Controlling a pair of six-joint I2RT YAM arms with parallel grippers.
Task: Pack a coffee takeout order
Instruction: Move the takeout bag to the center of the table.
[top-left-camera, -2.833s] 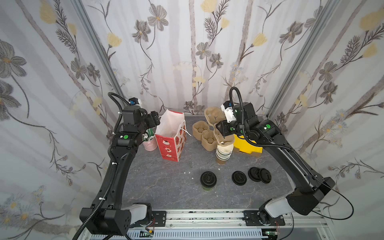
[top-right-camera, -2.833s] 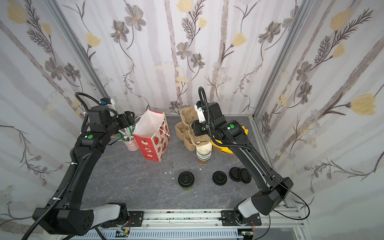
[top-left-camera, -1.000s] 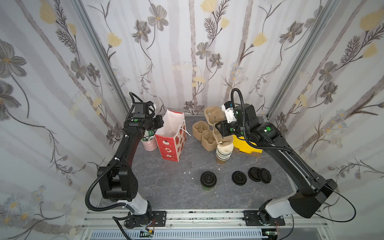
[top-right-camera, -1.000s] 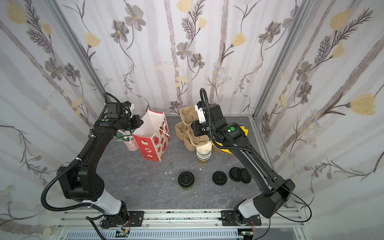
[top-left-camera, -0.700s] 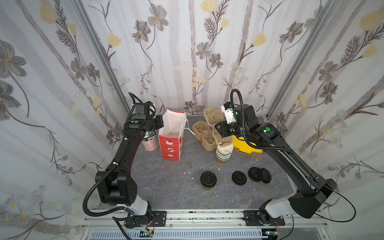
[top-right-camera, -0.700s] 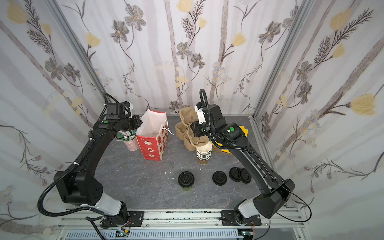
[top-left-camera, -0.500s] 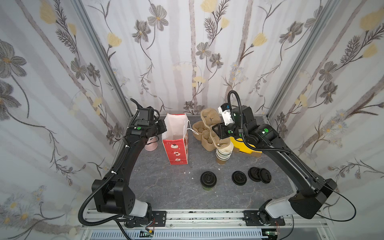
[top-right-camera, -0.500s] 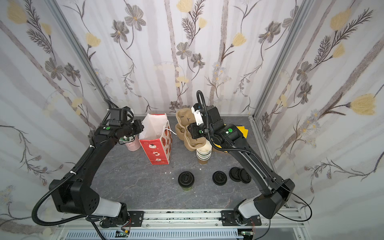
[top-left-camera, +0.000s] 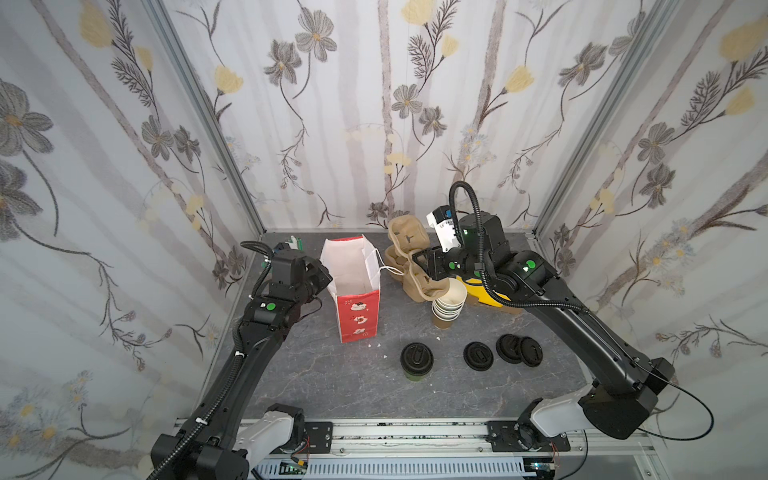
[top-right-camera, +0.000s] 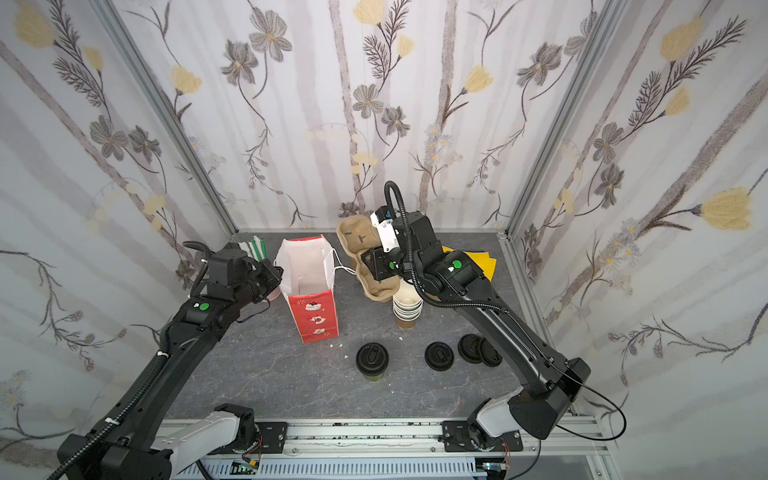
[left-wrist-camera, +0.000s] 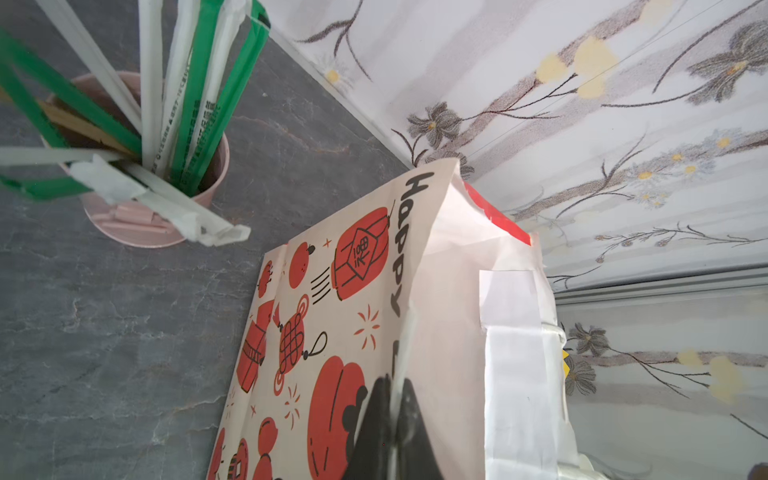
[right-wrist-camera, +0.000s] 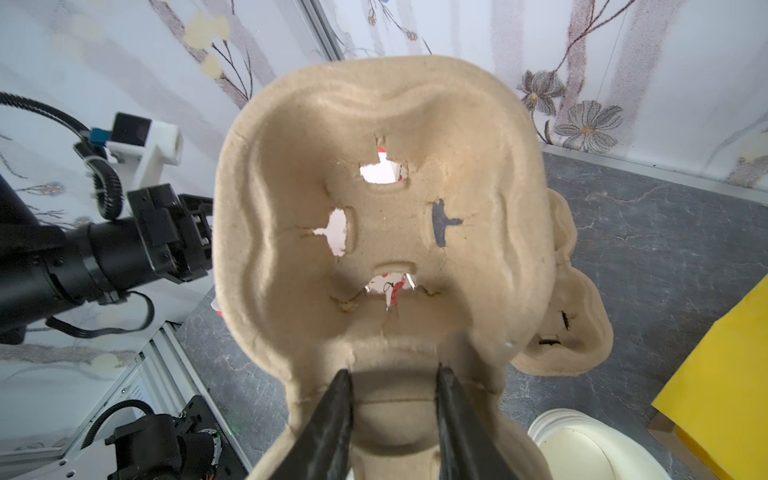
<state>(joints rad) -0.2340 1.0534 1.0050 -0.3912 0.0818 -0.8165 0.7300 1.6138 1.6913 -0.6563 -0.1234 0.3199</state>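
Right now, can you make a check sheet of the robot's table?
surface: grey table, few white specks.
job's things: lidded cup upright at front; napkins at back; straws in pink cup; bag upright, open.
clutter: cup stack, three lids, spare carriers.
grippers: left gripper shut on bag rim; right gripper shut on carrier.
cables: black hoses loop over both arms.
surroundings: flowered walls.

The left gripper (top-left-camera: 322, 272) has dragged the paper bag (top-left-camera: 358, 309) forward, turning it.

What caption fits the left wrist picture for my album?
Left fingers pinch the paper bag's rim beside a pink cup of straws.
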